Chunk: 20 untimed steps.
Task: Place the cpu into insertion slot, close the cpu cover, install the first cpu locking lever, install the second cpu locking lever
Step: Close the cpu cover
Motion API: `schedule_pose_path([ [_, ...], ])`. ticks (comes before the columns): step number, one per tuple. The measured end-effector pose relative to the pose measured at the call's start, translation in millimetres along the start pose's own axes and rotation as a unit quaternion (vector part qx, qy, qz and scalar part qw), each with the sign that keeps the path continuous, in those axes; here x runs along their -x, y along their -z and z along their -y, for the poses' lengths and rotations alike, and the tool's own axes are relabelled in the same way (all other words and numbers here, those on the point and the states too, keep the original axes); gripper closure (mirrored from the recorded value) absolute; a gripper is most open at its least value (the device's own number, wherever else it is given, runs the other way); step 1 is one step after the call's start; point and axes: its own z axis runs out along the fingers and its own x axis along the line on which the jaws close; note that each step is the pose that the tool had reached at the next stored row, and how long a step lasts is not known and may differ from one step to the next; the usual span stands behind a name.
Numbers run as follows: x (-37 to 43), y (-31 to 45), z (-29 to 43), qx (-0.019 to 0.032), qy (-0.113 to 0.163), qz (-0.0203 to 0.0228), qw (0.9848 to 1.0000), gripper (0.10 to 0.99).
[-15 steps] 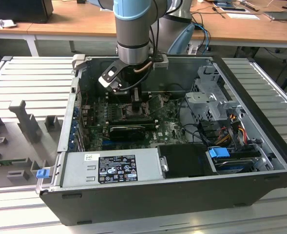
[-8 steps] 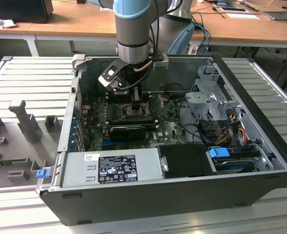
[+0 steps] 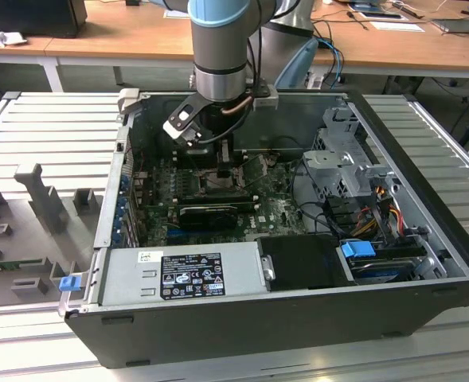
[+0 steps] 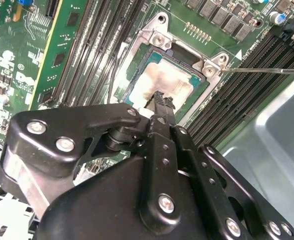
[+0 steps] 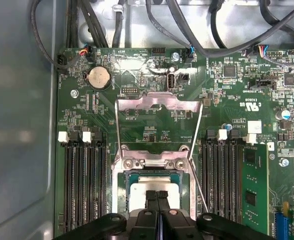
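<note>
Fingers: the two black fingertips (image 5: 150, 196) are pressed together with no gap between them, and they hold nothing.
Gripper: in both wrist views the gripper (image 4: 159, 97) points straight down at the socket. Its tip is on or just above the chip; I cannot tell whether it touches.
Cpu: the cpu (image 4: 161, 77) lies flat in the socket. It is pale, with dark smudges on its face, and the fingers partly cover it in the first wrist view (image 5: 138, 185).
Insertion slot: the insertion slot (image 4: 182, 57) surrounds the chip with a dark, teal-edged frame and has silver mounting plates at its corners.
Cpu cover: the cpu cover (image 5: 159, 101) is swung open and stands up from its hinge at the socket's far edge. The green board shows through its window.
Locking lever: a thin metal locking lever (image 5: 197, 181) slants up beside the socket, unlatched. It shows as a thin rod in the second wrist view (image 4: 261, 70).
Memory slots: long black memory slots (image 5: 82, 185) run along both sides of the socket.
Motherboard: the green motherboard (image 5: 151, 132) carries a coin cell battery (image 5: 98, 77), with black cables (image 5: 137, 20) beyond it.
Case: in the exterior view the arm (image 3: 222, 40) reaches down into an open computer case (image 3: 298, 318), with the gripper (image 3: 226, 169) low over the board.
Power supply: the grey power supply (image 3: 182, 274) sits at the case's near edge, and a drive cage (image 3: 345, 159) is toward the exterior view's right.
</note>
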Motion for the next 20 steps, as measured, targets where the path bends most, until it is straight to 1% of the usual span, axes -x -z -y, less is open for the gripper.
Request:
schedule_pose_path([
  [1, 0.0, -0.2, -2.7, -0.0014, 0.000, -0.0001, 1.0000, 0.980],
  [3, 0.2, -0.5, -6.6, -0.0021, 0.000, -0.0001, 1.0000, 0.980],
  [6, 0.2, 0.3, -6.9, -0.0022, 0.000, 0.0000, 1.0000, 0.980],
  [10, 0.2, 8.3, -7.5, -0.0021, 0.000, -0.0001, 1.0000, 0.980],
  [12, 0.2, 8.5, -11.9, -0.0021, 0.000, -0.0001, 1.0000, 0.980],
  [14, 0.2, 17.1, -12.6, -0.0021, 0.000, -0.0001, 1.0000, 0.980],
  [16, 0.2, 17.6, -13.1, -0.0020, 0.000, -0.0003, 1.0000, 0.980],
  [20, 0.2, 17.7, -19.5, -0.0021, 0.000, -0.0001, 1.0000, 0.980],
])
